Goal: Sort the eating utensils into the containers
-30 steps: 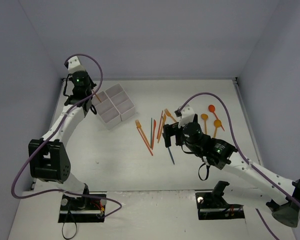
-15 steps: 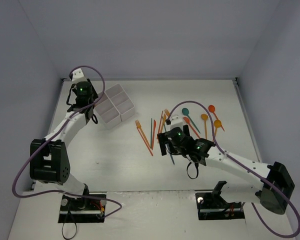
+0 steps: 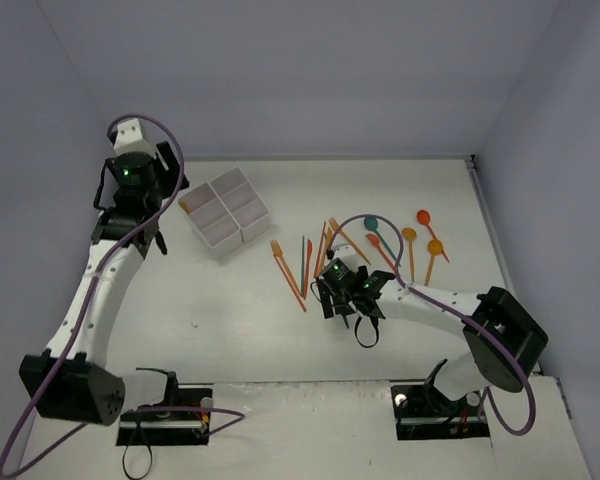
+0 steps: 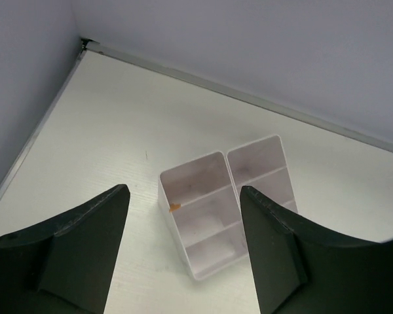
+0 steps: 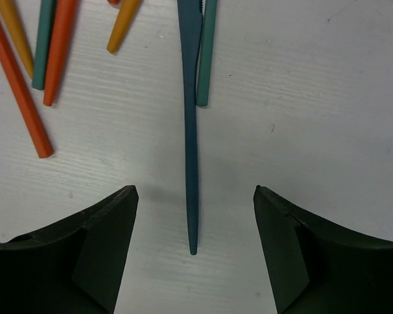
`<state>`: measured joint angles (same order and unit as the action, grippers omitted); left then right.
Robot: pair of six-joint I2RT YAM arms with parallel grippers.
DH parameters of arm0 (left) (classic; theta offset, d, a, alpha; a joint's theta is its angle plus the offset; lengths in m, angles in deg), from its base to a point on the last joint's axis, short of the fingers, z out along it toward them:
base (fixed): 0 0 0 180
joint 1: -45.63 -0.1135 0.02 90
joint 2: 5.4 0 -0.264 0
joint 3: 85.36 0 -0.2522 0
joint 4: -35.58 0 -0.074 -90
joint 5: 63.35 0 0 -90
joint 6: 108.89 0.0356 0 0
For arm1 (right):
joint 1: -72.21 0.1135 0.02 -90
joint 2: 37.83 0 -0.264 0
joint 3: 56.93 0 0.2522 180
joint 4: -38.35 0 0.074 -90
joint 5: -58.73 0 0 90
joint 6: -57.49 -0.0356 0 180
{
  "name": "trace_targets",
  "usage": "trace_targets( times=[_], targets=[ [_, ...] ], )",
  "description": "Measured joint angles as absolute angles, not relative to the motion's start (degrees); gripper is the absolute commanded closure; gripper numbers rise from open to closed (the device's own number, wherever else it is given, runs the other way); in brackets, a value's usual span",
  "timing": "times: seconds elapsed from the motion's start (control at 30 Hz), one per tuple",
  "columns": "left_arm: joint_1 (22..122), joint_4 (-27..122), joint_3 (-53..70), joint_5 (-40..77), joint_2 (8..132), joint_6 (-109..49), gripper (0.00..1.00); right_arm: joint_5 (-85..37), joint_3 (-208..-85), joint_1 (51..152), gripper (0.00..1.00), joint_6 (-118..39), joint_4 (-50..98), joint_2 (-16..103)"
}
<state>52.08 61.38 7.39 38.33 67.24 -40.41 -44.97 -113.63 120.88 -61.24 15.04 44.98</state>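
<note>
Our right gripper (image 5: 193, 196) hangs wide open and empty, its jaws now astride the tapered handle of a dark blue utensil (image 5: 191, 131) mid-worktop; a second ago it sat farther back. Our left gripper (image 4: 183, 196), also open and empty, has backed toward the far left corner, leaving an orange utensil (image 4: 174, 207) in the white tray (image 4: 203, 171). We judge one sorted, blue next.

We read no text, label, brand, number or sign in any view. The white tray (image 3: 227, 211) and the coloured utensils (image 3: 435, 246) lying to the right of it on the worktop (image 3: 230, 320) show only plain, unmarked surfaces.
</note>
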Motion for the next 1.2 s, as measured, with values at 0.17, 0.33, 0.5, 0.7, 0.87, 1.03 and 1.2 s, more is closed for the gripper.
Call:
trace_targets(
  times=[0.17, 0.33, 0.5, 0.7, 0.87, 1.03, 1.2],
  targets=[
    [52.09, 70.28, 7.54, 32.70, 59.40, -40.36, 0.35, -43.94, -113.83, 118.99, 0.51, -61.45, 15.22, 49.23],
    [52.11, 76.70, 10.64, 27.99, 52.52, -40.81, 0.34, -42.65, -116.29, 118.25, 0.61, -61.21, 16.42, 52.35],
    [52.32, 81.59, 13.24, 24.71, 49.61, -41.53, 0.34, -40.54, -118.36, 117.75, 0.72, -60.92, 17.31, 54.57],
    [52.30, 84.02, 13.31, 21.95, 49.56, -42.11, 0.34, -38.86, -119.54, 117.17, 0.95, -59.94, 18.29, 55.96],
    [52.44, 84.32, 13.31, 19.80, 49.56, -43.41, 0.34, -37.77, -119.73, 116.80, 1.00, -59.47, 18.89, 56.16],
    [53.15, 84.47, 13.28, 16.83, 49.81, -45.38, 0.34, -37.23, -119.01, 116.78, 1.00, -59.26, 18.79, 55.08],
    [55.83, 85.22, 11.30, 12.14, 52.59, -47.43, 0.34, -36.23, -118.37, 116.80, 1.00, -58.18, 15.30, 49.28]
  ],
)
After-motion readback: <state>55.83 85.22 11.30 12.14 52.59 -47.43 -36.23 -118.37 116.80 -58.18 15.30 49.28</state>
